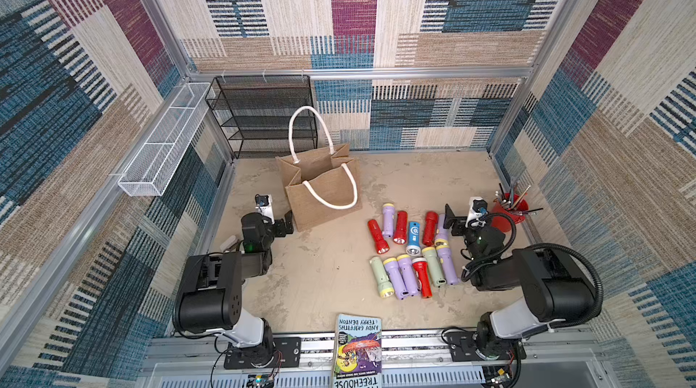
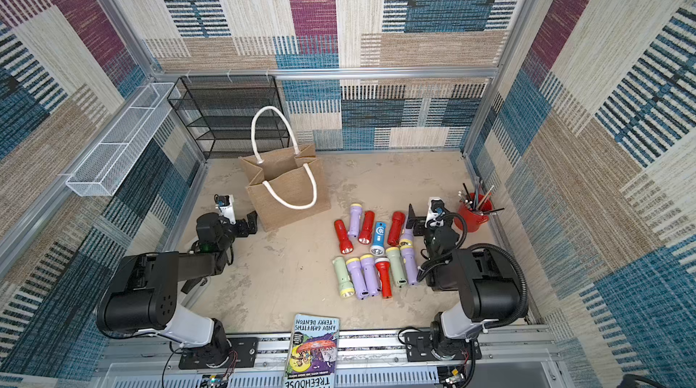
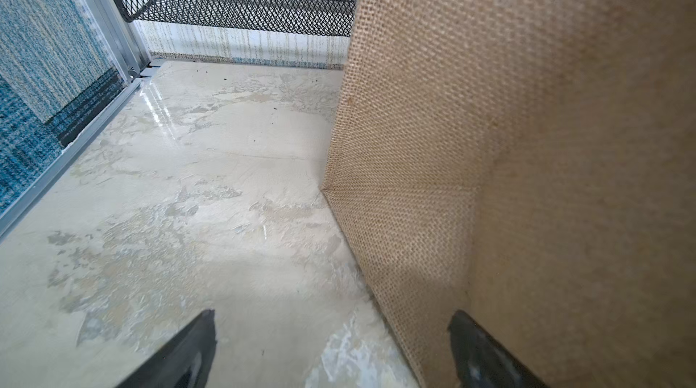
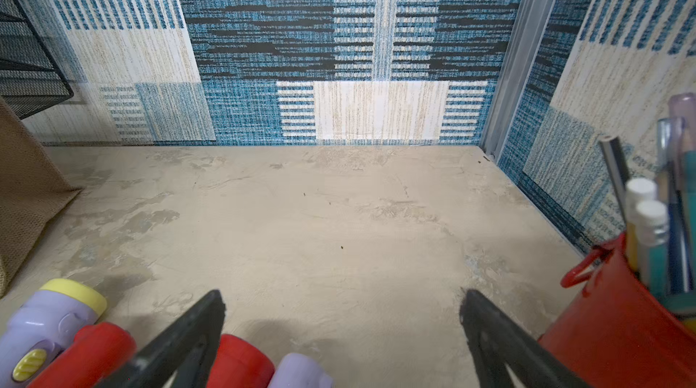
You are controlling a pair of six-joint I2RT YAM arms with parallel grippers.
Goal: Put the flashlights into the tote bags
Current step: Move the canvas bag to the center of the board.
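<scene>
As the left gripper [image 3: 332, 316] and right gripper [image 4: 342, 295] gape, twelve flashlights [image 1: 408, 273] lie near one tote bag [image 1: 320, 218].

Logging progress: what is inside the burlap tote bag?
In both top views the tote bag stands open, showing only its own burlap inner walls. Its bottom is hidden behind the near wall. The flashlights in view lie outside on the table.

Floor [image 1: 331, 265] free btwn tote bag [image 1: 324, 198] & flashlights [image 1: 412, 239]; mouth prob. clear; red pot [image 1: 504, 216] at right.
</scene>
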